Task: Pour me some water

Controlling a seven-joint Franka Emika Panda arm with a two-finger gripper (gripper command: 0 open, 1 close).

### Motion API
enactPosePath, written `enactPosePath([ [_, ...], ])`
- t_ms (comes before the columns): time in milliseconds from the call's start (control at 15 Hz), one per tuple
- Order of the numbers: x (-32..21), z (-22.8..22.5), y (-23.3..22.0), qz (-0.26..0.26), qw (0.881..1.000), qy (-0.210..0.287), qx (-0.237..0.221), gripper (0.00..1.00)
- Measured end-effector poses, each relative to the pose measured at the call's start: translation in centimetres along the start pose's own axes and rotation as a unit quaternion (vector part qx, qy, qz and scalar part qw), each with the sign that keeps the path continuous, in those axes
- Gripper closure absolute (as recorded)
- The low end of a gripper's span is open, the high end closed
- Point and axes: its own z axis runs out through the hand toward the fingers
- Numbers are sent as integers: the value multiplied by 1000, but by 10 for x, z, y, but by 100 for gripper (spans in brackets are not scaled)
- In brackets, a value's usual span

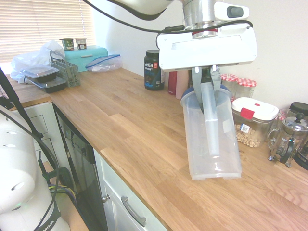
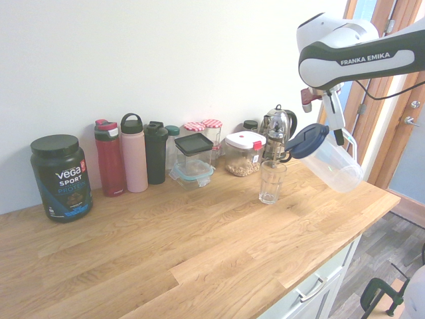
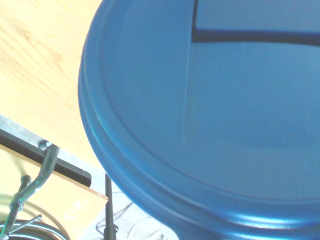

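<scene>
The jug (image 2: 329,157) hangs tilted in the air, its blue lid (image 2: 307,140) leaning toward the glass (image 2: 271,181) just below on the wooden surface (image 2: 199,246). The end effector (image 1: 207,77) is clenched on the jug's handle. Water could miss the narrow glass if the spout sits off its rim. Bottles and jars line the kitchen wall.

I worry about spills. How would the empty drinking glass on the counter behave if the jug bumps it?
The clear drinking glass looks tall and narrow, so it would probably tip rather than slide. Being empty, it seems light. It is likely fragile, and the wooden counter is hard.
</scene>
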Motion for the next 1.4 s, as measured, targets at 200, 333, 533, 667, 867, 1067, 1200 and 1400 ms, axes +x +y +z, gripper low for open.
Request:
enactPosePath([
  [200,16,-6,-10,2,999,-32,-19,100],
  [333,30,-5,-21,-5,998,-55,-32,100],
  [533,46,-2,-32,-13,995,-84,-45,100],
  [667,55,-2,-34,-15,995,-90,-49,100],
  [867,58,-4,-27,-8,995,-91,-47,100],
  [1067,46,-11,-3,-6,998,-61,-9,100],
  [1200,19,-4,27,-5,998,-36,42,100],
  [1400,-21,33,54,10,992,1,129,100],
])
